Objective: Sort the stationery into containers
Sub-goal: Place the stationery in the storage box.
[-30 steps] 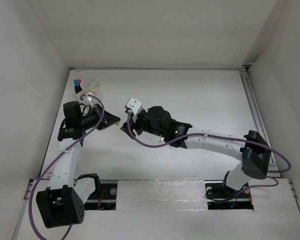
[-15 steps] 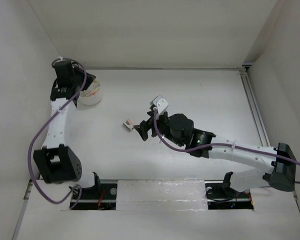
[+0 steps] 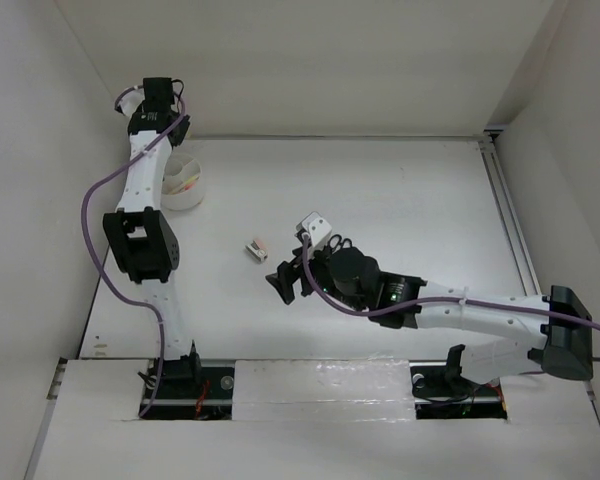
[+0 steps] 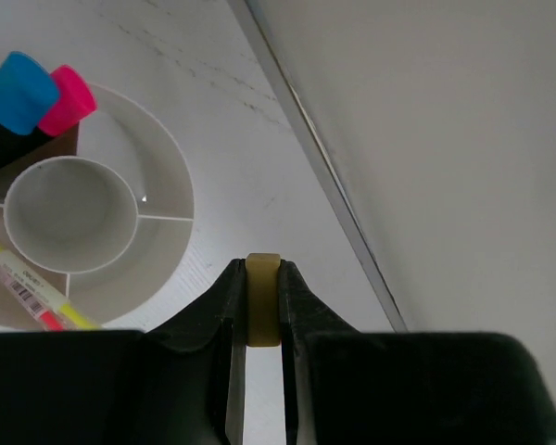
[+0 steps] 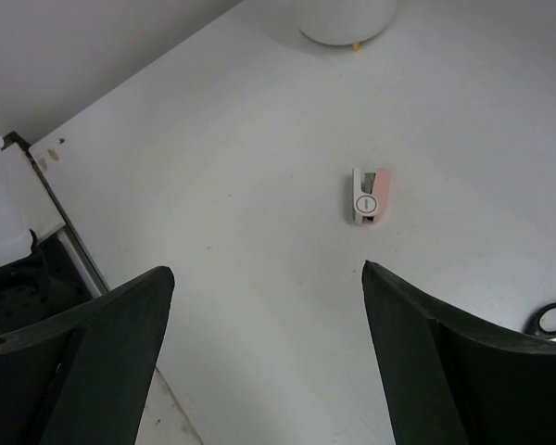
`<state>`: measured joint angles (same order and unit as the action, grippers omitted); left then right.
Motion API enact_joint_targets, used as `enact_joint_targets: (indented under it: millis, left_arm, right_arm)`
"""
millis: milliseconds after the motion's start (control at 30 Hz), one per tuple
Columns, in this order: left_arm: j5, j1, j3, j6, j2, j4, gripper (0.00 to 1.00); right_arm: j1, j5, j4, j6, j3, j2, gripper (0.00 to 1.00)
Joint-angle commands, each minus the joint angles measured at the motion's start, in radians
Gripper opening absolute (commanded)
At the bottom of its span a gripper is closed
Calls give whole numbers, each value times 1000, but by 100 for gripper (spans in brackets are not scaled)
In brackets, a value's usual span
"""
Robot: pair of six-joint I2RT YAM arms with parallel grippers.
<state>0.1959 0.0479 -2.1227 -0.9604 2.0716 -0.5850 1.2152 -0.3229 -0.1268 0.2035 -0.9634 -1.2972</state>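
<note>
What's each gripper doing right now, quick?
Left gripper: closed on the tan eraser.
Right gripper: open, holding nothing.

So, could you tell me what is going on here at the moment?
Stationery is being sorted into a divided white cup. The left claw is shut on a tan eraser just beside the cup's rim; two markers already stand inside. The right claw hangs open over the table near a small white-pink piece.

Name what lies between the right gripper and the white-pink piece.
Only bare table; the right wrist view shows it between the right gripper and the white-pink piece.
</note>
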Motion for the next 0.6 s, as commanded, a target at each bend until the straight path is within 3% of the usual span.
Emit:
enact_joint_targets:
  millis: [0, 567]
  left_arm:
    - [82, 15, -75, -69, 16, -93, 0]
    - [86, 15, -59, -97, 137, -27, 0]
  right_arm:
    - [23, -16, -23, 34, 2, -5, 88]
    - [72, -16, -23, 62, 38, -14, 88]
